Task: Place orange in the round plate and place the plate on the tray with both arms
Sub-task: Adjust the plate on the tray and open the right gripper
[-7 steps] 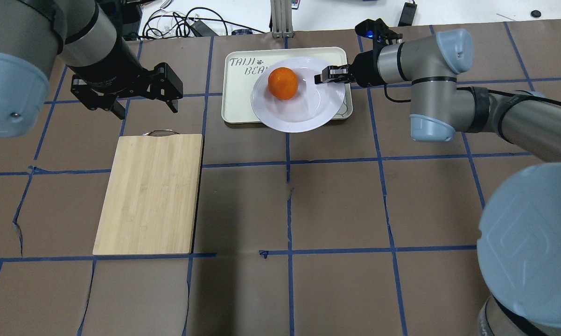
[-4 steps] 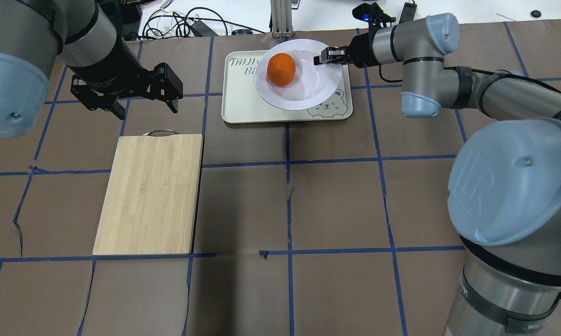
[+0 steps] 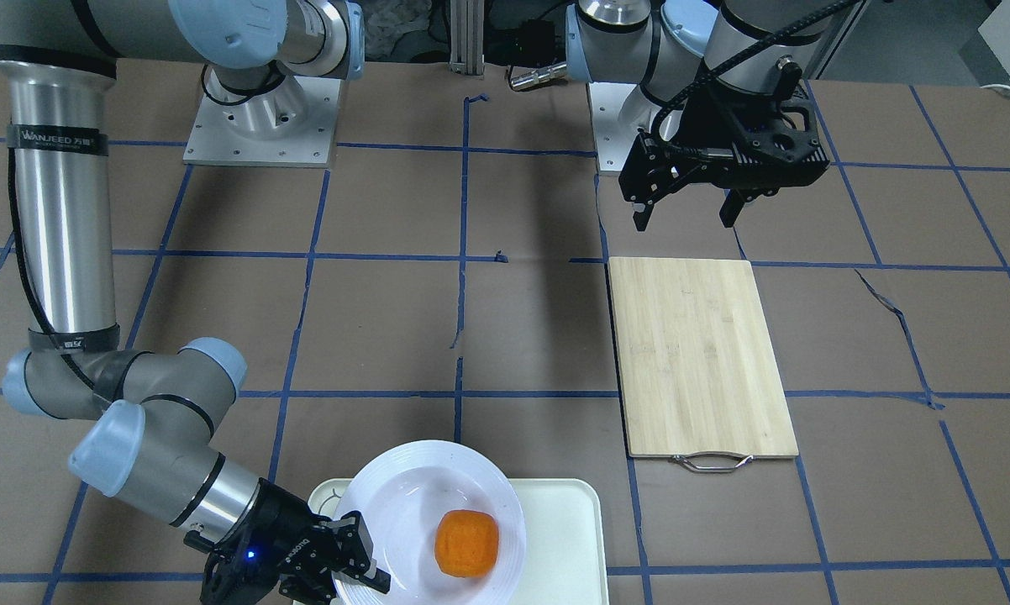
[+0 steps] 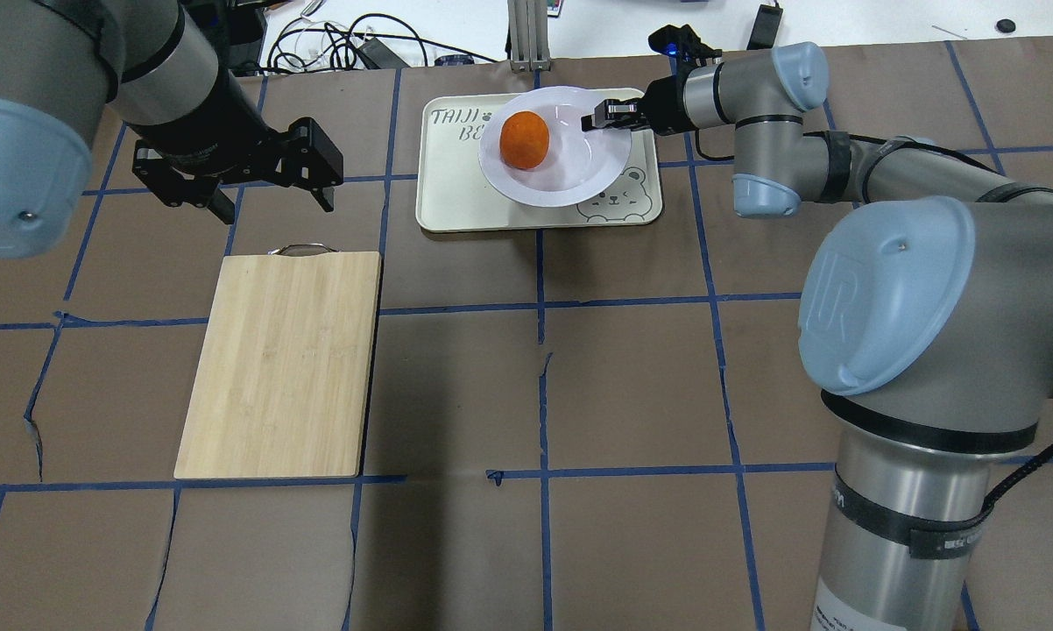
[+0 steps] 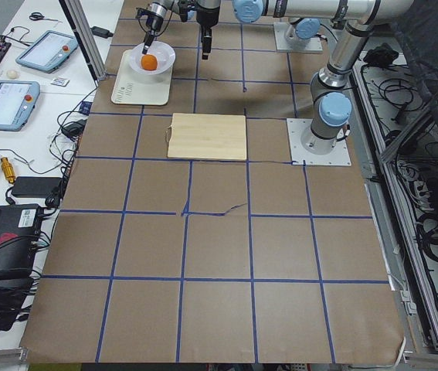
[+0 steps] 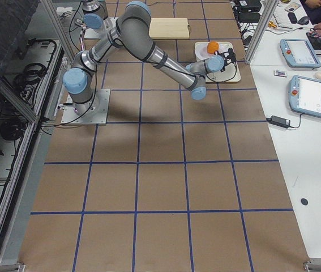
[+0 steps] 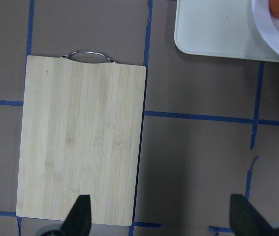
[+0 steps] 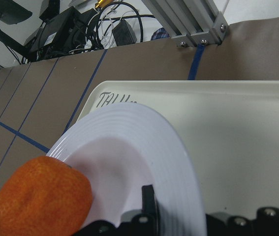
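Observation:
The orange lies in the round plate, left of its centre. My right gripper is shut on the plate's right rim and holds it slightly tilted, just above the tray. In the right wrist view the orange sits low in the plate, with the tray beneath it. From the front, the right gripper pinches the plate that holds the orange. My left gripper hangs open and holds nothing, left of the tray and above the table.
A wooden cutting board with a metal handle lies on the left, below the left gripper. Cables and an aluminium post stand beyond the table's far edge behind the tray. The brown table surface carries blue tape lines.
My right gripper has carried the plate with the orange farther back over the tray, so the bear face at the tray's near right corner now shows. The left arm has not moved.

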You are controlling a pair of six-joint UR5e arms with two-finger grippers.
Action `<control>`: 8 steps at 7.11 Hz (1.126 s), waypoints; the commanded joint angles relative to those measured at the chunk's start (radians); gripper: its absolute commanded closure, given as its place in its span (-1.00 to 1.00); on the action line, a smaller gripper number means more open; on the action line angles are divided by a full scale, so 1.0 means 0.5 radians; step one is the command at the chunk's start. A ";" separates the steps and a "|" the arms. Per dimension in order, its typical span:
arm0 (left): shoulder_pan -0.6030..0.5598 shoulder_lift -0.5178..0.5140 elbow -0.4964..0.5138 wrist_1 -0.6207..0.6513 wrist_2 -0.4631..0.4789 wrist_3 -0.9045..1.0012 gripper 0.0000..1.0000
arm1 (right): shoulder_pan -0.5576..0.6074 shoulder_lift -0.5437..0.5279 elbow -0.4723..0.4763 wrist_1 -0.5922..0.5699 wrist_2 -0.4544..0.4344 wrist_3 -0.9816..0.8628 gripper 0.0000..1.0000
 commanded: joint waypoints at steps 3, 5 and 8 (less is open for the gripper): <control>0.000 0.000 0.000 -0.001 0.000 0.000 -1.00 | 0.042 0.095 -0.036 -0.002 -0.012 -0.002 1.00; 0.000 0.000 0.000 0.002 0.000 0.000 -1.00 | 0.046 0.154 -0.109 0.004 -0.006 -0.002 1.00; 0.003 0.000 0.003 -0.001 0.000 0.000 -1.00 | 0.049 0.166 -0.156 0.019 -0.024 -0.002 1.00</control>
